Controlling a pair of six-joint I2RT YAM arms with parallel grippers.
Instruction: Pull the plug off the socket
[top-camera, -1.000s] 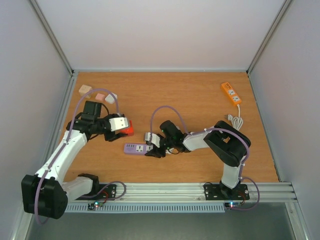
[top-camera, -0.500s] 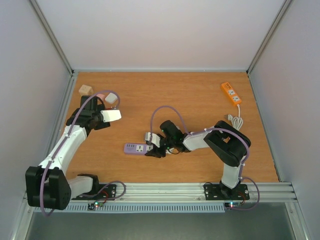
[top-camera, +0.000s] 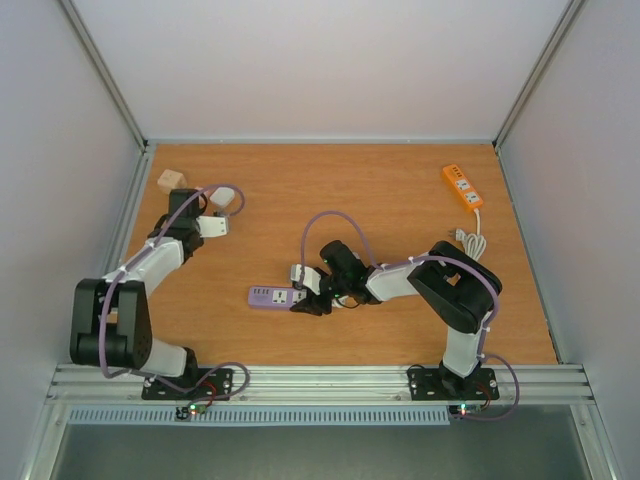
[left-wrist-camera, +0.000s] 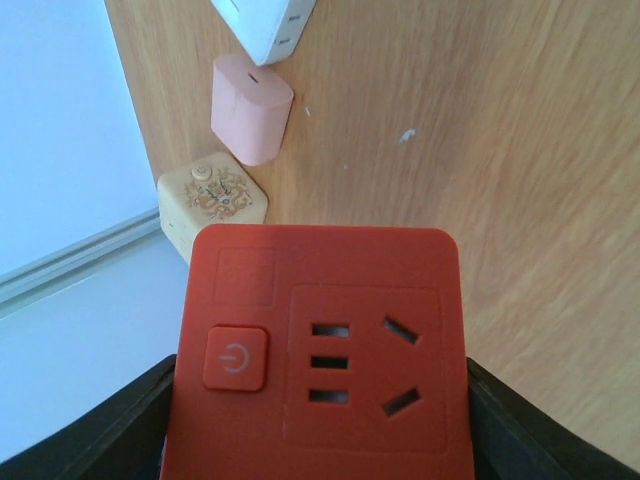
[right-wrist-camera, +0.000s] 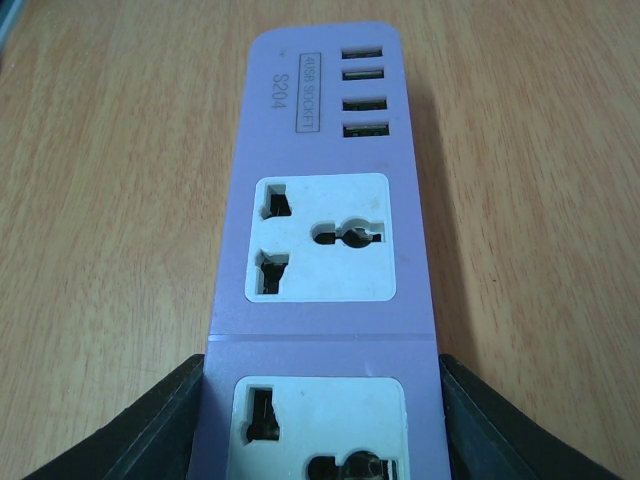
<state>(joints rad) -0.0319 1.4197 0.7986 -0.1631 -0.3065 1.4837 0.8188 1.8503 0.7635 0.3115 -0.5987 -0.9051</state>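
Unplugging appears done: left tool (left-wrist-camera: 316, 432) pinches red plug (left-wrist-camera: 320, 340), right tool (right-wrist-camera: 322, 425) clamps purple socket strip (right-wrist-camera: 320, 200); next, lower and release near pink cube (left-wrist-camera: 250, 110) ahead

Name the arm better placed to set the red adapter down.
Left: the left gripper holds the red adapter near the pink cube; the right gripper clamps the purple strip.
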